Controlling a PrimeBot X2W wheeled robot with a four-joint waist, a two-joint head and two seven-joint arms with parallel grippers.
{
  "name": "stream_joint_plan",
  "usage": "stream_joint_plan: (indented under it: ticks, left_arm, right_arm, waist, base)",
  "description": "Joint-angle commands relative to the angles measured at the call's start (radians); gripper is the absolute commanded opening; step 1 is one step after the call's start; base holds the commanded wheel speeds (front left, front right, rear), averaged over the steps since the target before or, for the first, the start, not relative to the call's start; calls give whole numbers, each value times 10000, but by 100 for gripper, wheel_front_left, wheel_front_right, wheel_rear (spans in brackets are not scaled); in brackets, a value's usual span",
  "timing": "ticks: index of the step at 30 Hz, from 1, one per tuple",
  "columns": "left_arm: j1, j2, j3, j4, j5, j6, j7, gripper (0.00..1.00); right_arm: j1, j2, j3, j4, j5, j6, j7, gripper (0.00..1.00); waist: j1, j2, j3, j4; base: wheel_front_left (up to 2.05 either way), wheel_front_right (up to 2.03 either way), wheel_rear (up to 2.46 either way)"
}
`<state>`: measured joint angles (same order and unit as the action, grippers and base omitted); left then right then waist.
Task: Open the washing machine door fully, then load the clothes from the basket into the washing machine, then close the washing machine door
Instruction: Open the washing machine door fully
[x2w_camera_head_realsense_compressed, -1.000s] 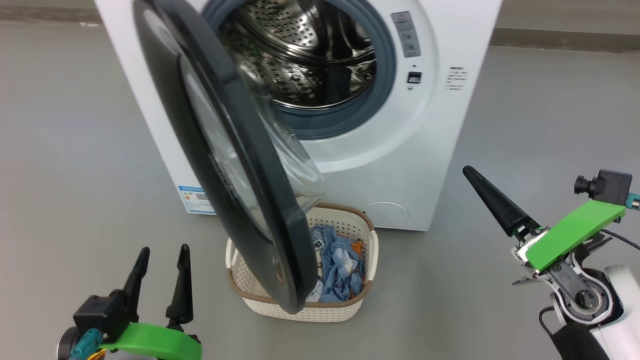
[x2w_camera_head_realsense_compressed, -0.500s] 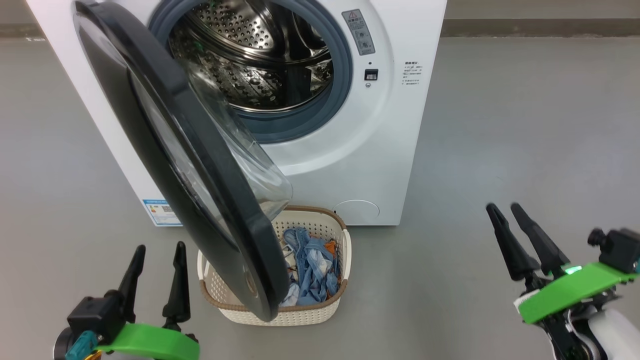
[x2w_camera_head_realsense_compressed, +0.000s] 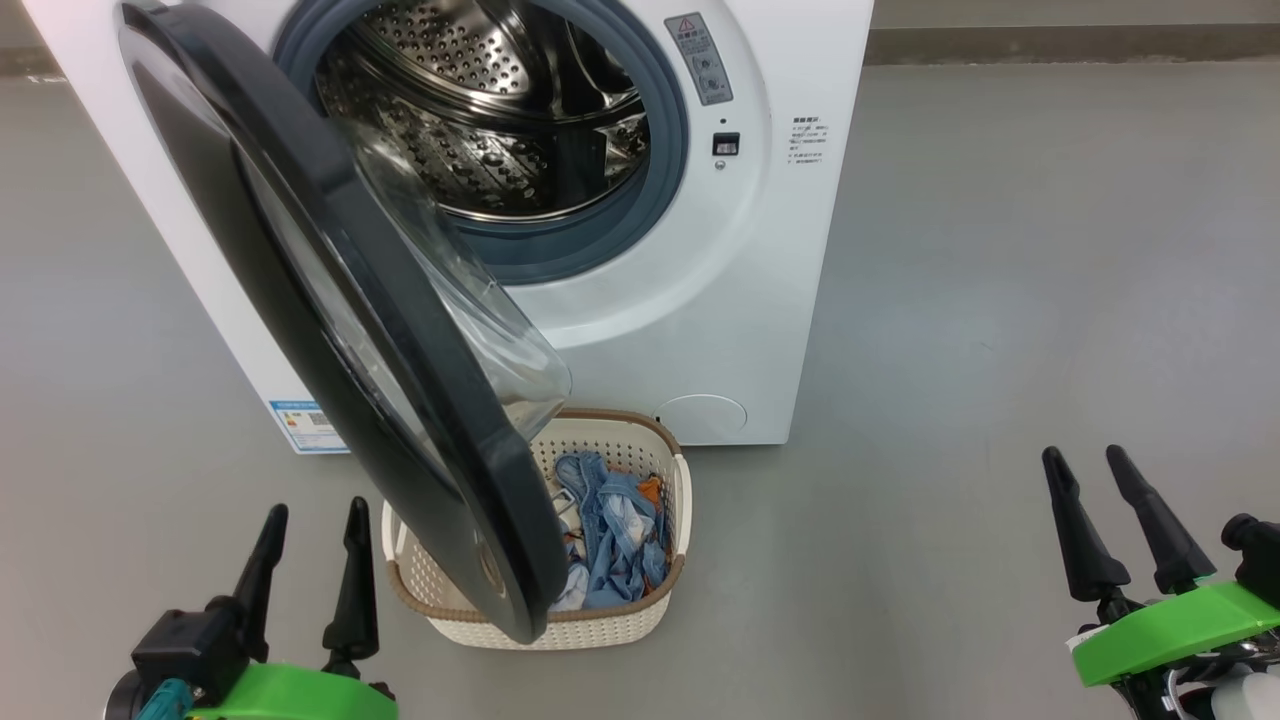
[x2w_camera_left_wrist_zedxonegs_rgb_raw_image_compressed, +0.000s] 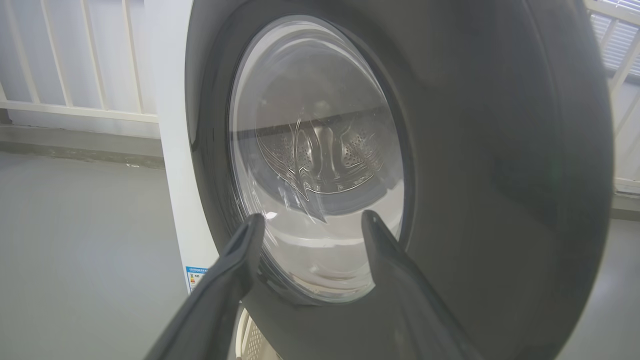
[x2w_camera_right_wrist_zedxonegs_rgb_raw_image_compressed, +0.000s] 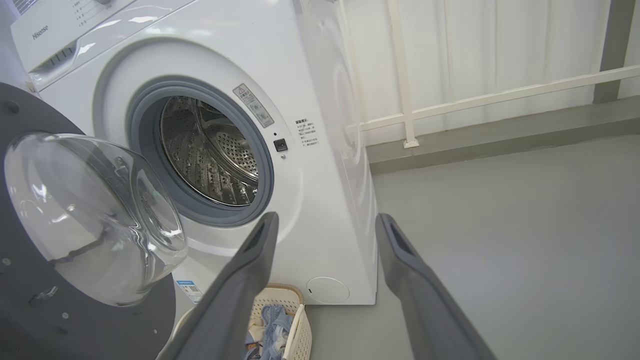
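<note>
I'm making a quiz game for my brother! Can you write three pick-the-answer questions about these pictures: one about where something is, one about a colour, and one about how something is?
1. Where is the basket?
A. On the floor in front of the washing machine, partly under the open door.
B. On top of it.
C. Inside it.

2. What colour are most of the clothes?
A. Red.
B. Black.
C. Light blue.

3. How are the left claw and the right claw?
A. Both shut.
B. Both open and empty.
C. Both holding clothes.

Answers:
1 A, it stands on the grey floor below the door's lower edge.
2 C, blue fabric lies heaped in the basket.
3 B, each claw is spread wide with nothing in it.
</note>
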<state>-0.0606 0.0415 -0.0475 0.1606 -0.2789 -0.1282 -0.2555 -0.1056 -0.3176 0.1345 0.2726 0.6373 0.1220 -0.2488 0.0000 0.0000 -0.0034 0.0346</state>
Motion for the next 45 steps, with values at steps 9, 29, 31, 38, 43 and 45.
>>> stream_joint_plan:
  ticks: [9,29,31,38,43,45]
  left_arm:
    - [-274,92,259,-231,75,-25,-63,100]
    - [-331,90,222,-163,159,-25,-63,100]
    - [-333,90,227,-162,156,-25,-63,100]
    - [-345,91,234,-167,159,-25,-63,100]
    - [-353,91,233,-168,161,-25,-63,100]
    - [-348,91,241,-178,171,-25,-63,100]
  right_arm:
    - [234,424,-611,-471,-1626,87,-128,100]
    - [288,622,-534,-595,-2123,87,-129,100]
    - [290,622,-514,-577,-2112,87,-129,100]
    - [274,626,-489,-509,-2075,87,-129,100]
    - [269,626,-491,-449,-2097,87,-129,100]
    - [268,631,-500,-427,-2105,87,-129,100]
  waist:
    - [0,0,-21,82]
    - [0,0,-41,180]
    - [0,0,-38,175]
    - [0,0,-17,164]
    - [0,0,-23,159]
    - [0,0,-28,155]
  base:
    - [0,0,0]
    - [0,0,0]
    - [0,0,0]
    - [0,0,0]
    - [0,0,0]
    - [0,0,0]
